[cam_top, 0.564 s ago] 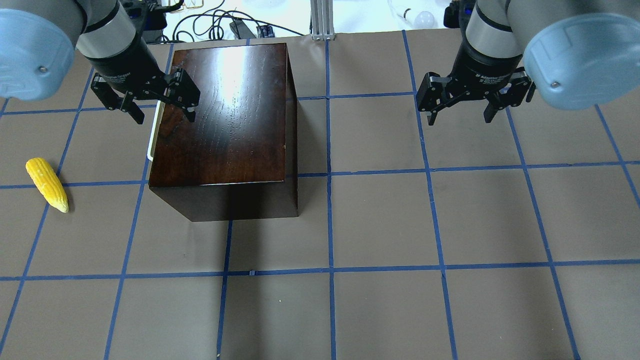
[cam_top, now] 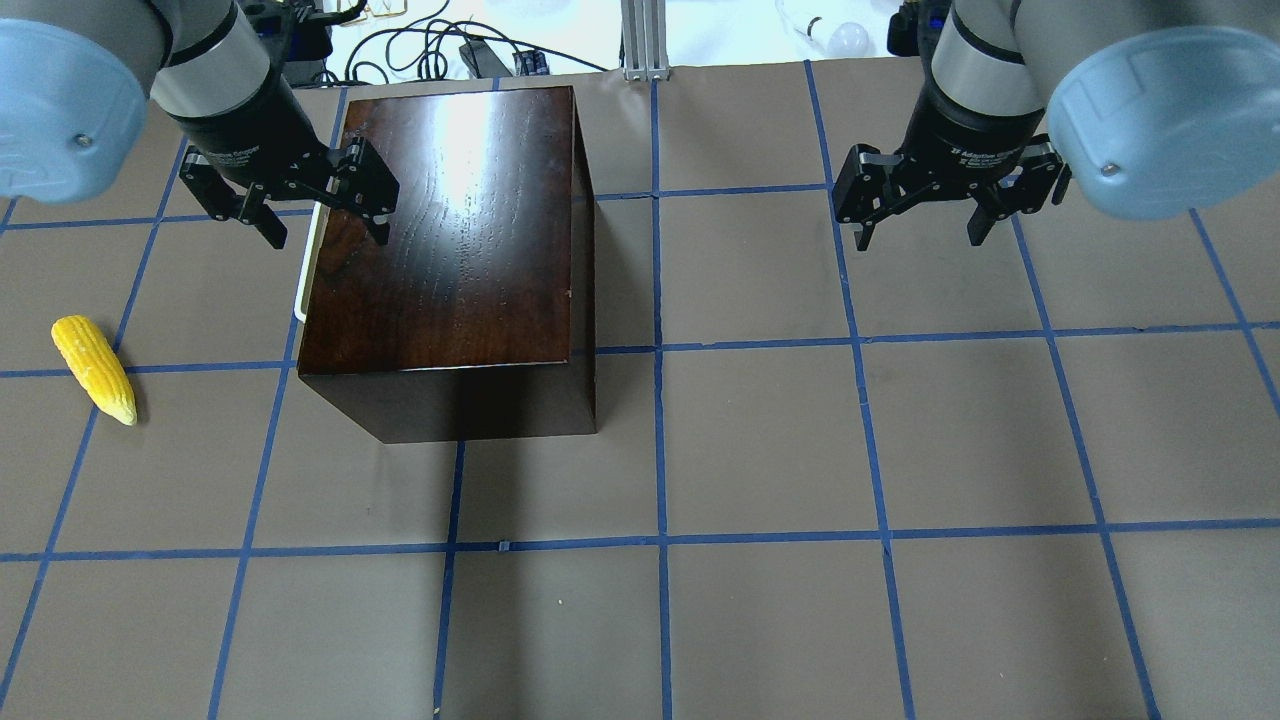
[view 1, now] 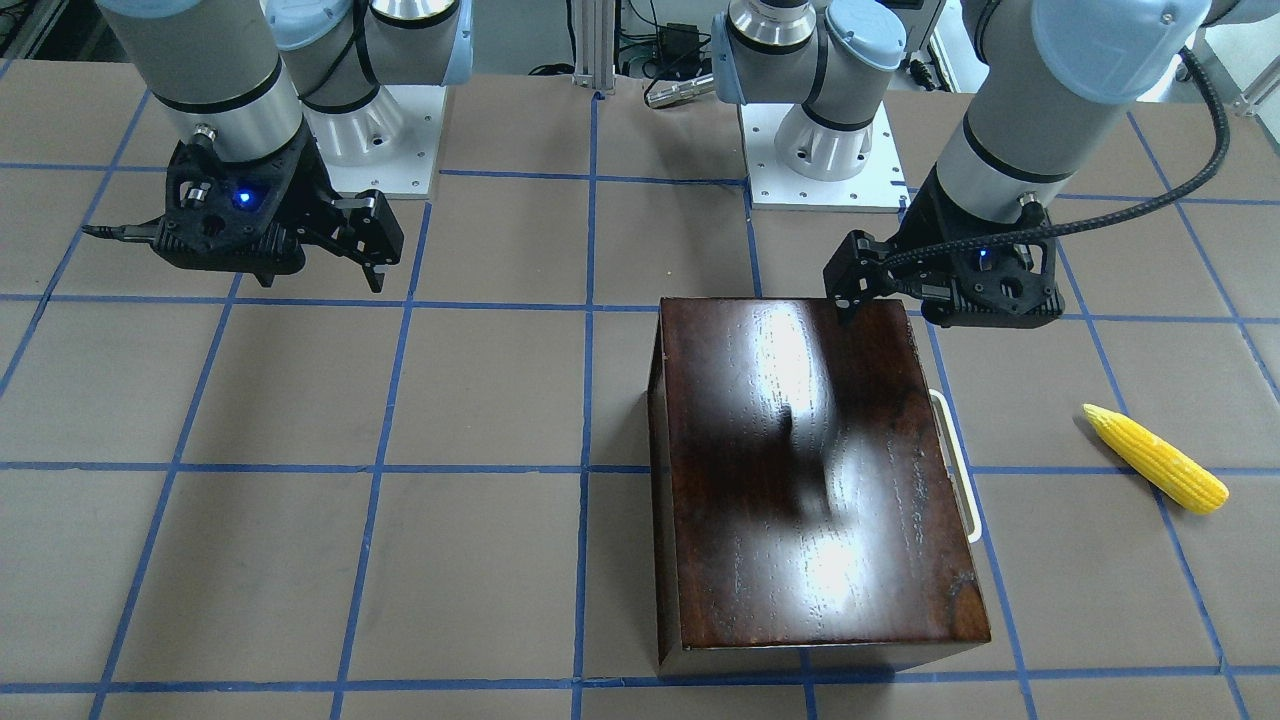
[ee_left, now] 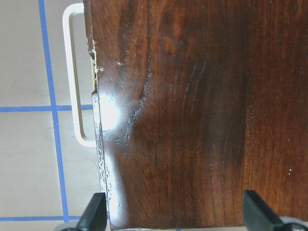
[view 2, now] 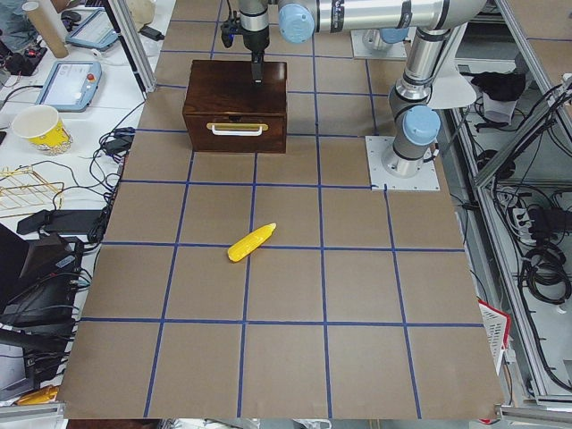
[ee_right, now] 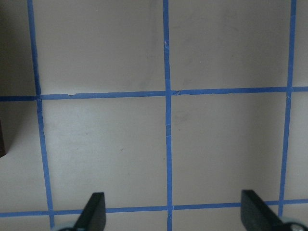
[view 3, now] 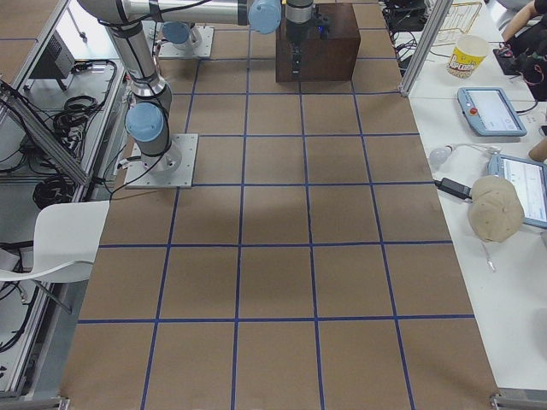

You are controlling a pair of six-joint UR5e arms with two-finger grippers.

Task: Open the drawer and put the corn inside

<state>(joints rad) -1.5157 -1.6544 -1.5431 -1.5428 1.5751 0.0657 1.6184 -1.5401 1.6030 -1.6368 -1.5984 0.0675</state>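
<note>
- The left gripper (cam_top: pixel 327 236) hangs above the 10 o'clock corner of the box (cam_top: pixel 450 230) in the overhead view. Its jaws are spread wide, one finger over the glossy lid and the other out past the edge, and it grips nothing.
- The drawer (view 2: pixel 235 118) sits pushed into the box with its dark front on the 9 o'clock side. The white handle (cam_top: pixel 303 275) shows just beside that edge.
- The corn (cam_top: pixel 93 368) lies flat on the table (cam_top: pixel 800 450) at about 8 o'clock from the box, well apart from it, with its tip pointing toward 5 o'clock.
- The right gripper (cam_top: pixel 918 238) hovers at 3 o'clock from the box, well apart, with its jaws spread and empty.
</note>
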